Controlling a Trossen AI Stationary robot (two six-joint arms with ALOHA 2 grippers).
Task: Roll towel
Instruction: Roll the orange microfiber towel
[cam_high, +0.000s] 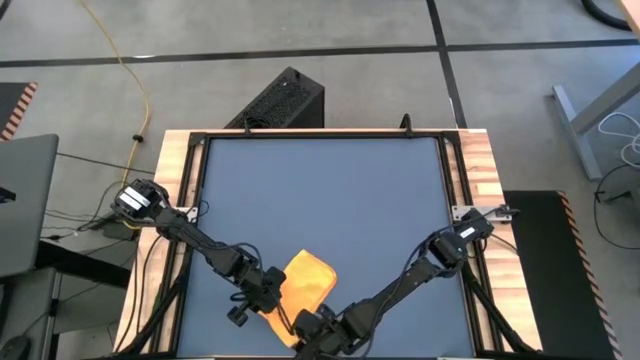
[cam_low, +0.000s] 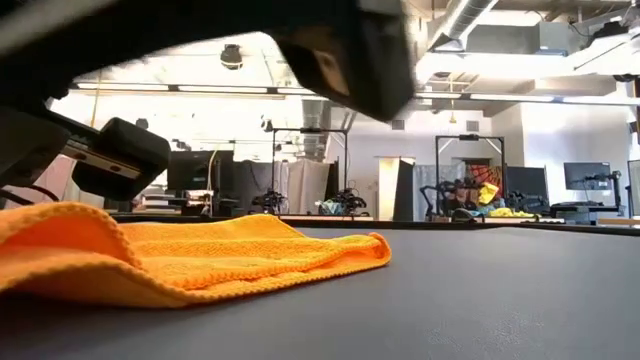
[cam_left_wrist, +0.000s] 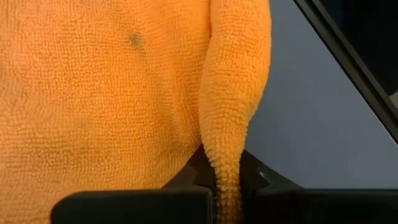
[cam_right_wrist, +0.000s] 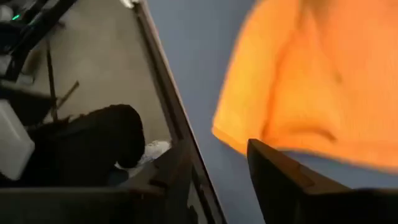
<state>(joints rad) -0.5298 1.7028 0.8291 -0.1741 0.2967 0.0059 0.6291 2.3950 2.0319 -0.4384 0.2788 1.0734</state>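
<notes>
Item: small bright yellow-orange soft microfibre towel (cam_high: 303, 283), lying on the dark blue tabletop (cam_high: 330, 190) close to its near edge, somewhat left of the middle.

Condition: mostly flat, one edge raised into a fold; no roll formed. The task was judged barely begun, with the whole rolling left to do.

Left gripper (cam_left_wrist: 225, 186): at the towel's left edge, fingers drawn narrow and pinching the raised fold of cloth between them.

Right gripper (cam_right_wrist: 214, 168): at the towel's near edge, beside the tabletop's near rim; fingers parted with nothing between them, the cloth lying just beyond the tips, contact not determinable.
</notes>
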